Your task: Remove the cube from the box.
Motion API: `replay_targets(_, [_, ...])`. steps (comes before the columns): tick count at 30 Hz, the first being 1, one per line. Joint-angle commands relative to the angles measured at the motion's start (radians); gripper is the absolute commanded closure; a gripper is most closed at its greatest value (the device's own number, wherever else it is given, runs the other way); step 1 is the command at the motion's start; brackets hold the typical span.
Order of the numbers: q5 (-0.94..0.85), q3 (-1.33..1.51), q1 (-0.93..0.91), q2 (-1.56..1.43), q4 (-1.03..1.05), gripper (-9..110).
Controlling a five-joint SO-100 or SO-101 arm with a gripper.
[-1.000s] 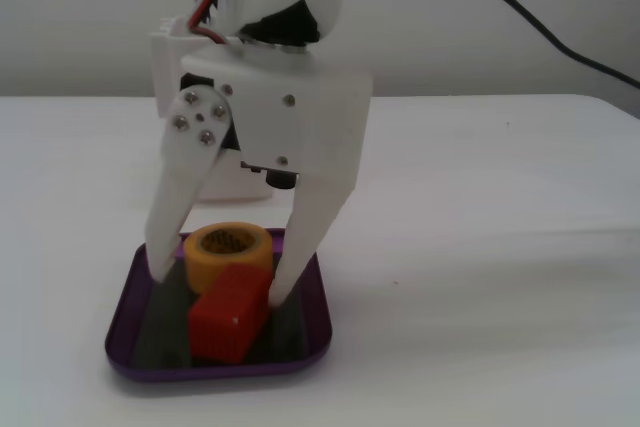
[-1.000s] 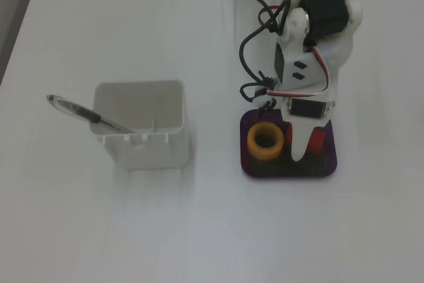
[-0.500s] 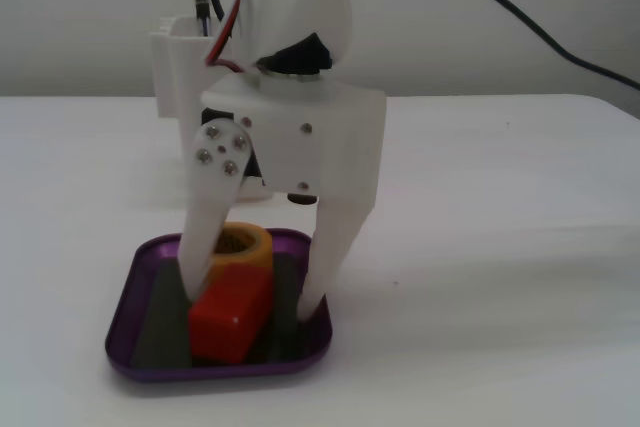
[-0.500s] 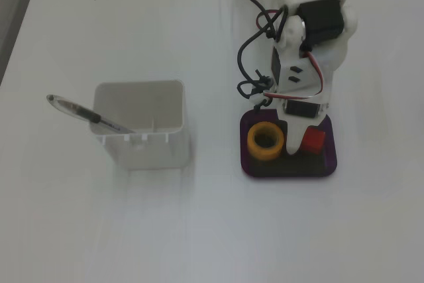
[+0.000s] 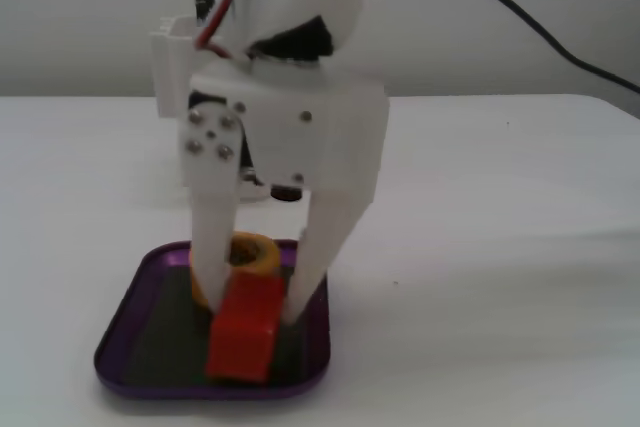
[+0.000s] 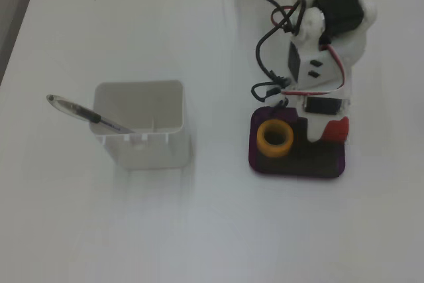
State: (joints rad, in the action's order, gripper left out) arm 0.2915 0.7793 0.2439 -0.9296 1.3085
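The red cube [image 5: 243,337] is in the purple box [image 5: 125,342], near its front edge in a fixed view. In the view from above, the cube [image 6: 340,128] shows at the box's [image 6: 295,171] right rim, half hidden under the arm. My white gripper [image 5: 253,313] comes down from above, with one finger against each side of the cube. It is shut on the cube. I cannot tell whether the cube rests on the dark bottom or hangs just above it. My gripper [image 6: 330,130] sits over the box's upper right corner.
A yellow tape roll [image 5: 271,259] lies in the box just behind the cube and close to one of my fingers; from above it [image 6: 261,138] is in the box's left half. A tall white container [image 6: 149,144] with a pen [image 6: 86,114] stands far left.
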Motion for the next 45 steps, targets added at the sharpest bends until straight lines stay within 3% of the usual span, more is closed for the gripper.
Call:
replay_targets(1, [0.002,-0.141,0.002,-0.143,0.051,102])
replay_targets(13, [-0.115,-0.267,-0.029,-0.311,0.391,102])
replay_targets(21, [-0.255,0.138,-0.095,-0.555,0.39,102])
replay_targets(27, [-0.301,0.607,-0.095,-0.784,0.173,102])
replay_targets(35, [-0.36,1.218,-0.098,-0.986,-0.291,102])
replay_targets(45, [-0.362,1.364,-0.101,-0.988,-0.572,102])
